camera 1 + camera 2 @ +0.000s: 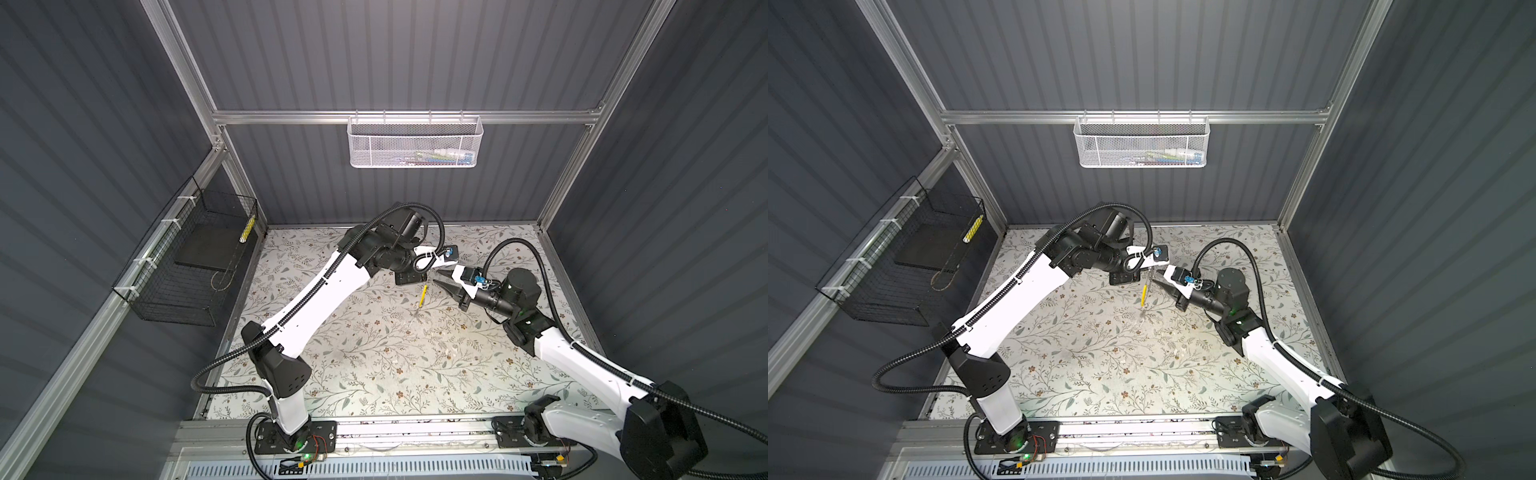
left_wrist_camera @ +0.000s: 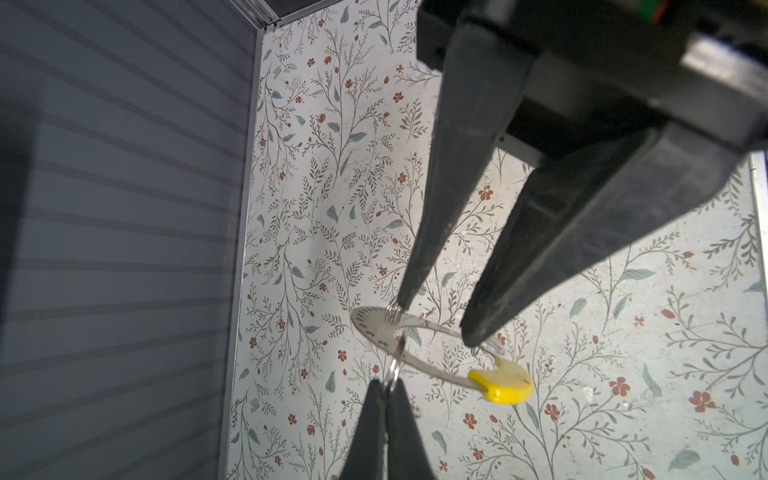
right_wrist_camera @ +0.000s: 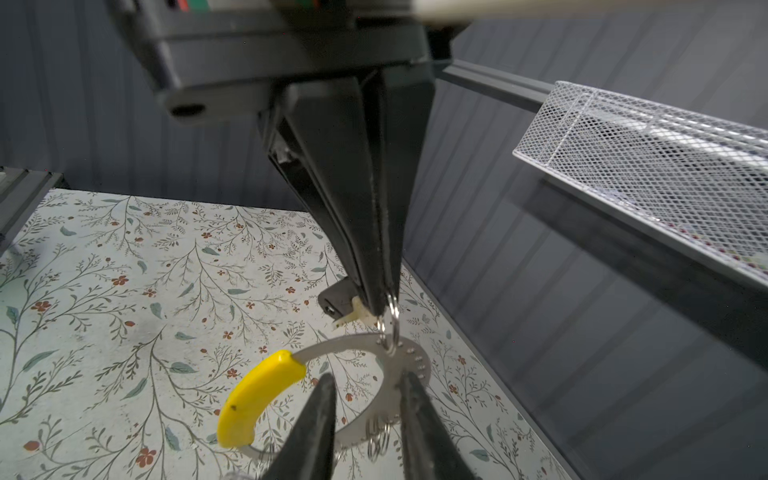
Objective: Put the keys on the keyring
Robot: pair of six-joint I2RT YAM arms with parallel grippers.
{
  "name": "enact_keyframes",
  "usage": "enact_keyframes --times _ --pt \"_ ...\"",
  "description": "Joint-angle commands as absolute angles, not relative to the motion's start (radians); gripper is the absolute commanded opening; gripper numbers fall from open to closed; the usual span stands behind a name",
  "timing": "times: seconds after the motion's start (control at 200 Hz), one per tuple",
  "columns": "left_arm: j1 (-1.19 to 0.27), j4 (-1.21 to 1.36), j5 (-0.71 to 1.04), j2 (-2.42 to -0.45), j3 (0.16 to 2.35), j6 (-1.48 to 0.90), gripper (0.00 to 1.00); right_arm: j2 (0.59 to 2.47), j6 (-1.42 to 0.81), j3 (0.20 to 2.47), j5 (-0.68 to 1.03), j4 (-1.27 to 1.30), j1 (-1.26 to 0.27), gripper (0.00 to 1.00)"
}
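Grips a small split ring [image 3: 394, 328] in the tight-closed left pincer [image 3: 384, 308], with the keyring [image 3: 345, 344] hanging just below those tips, long axis dropping toward its yellow tag [image 3: 257, 399], and has the part-open right pincer [image 3: 369, 376] just short of its band.

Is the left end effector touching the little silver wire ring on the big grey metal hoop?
Touching. The right wrist view shows the left end effector shut on the little silver wire ring, which threads the big grey metal hoop.
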State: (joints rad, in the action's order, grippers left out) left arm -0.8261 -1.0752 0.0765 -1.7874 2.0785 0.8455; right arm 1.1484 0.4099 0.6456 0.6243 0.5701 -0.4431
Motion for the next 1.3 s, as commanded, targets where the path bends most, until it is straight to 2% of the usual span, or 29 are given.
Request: enact_keyframes --times 0.0,0.115,0.785,1.125,1.296 --pt "-0.851 -1.147 0.016 -1.811 2.135 0.826 0.00 1.159 0.402 0.611 0.580 0.695 -0.459 0.29" --pt "-0.872 -1.170 -0.021 -1.827 2.161 0.820 0.00 1.172 0.372 0.573 0.541 0.824 -0.472 0.27" --pt "-0.953 -1.219 -0.192 -1.856 2.219 0.816 0.00 1.188 0.350 0.480 0.428 1.055 -0.516 0.25" --pt "-0.980 -1.216 -0.227 -1.861 2.228 0.828 0.00 1.229 0.266 0.463 0.429 1.174 -0.516 0.17" --pt "-0.990 -1.213 -0.235 -1.862 2.234 0.832 0.00 1.245 0.246 0.463 0.433 1.206 -0.516 0.09"
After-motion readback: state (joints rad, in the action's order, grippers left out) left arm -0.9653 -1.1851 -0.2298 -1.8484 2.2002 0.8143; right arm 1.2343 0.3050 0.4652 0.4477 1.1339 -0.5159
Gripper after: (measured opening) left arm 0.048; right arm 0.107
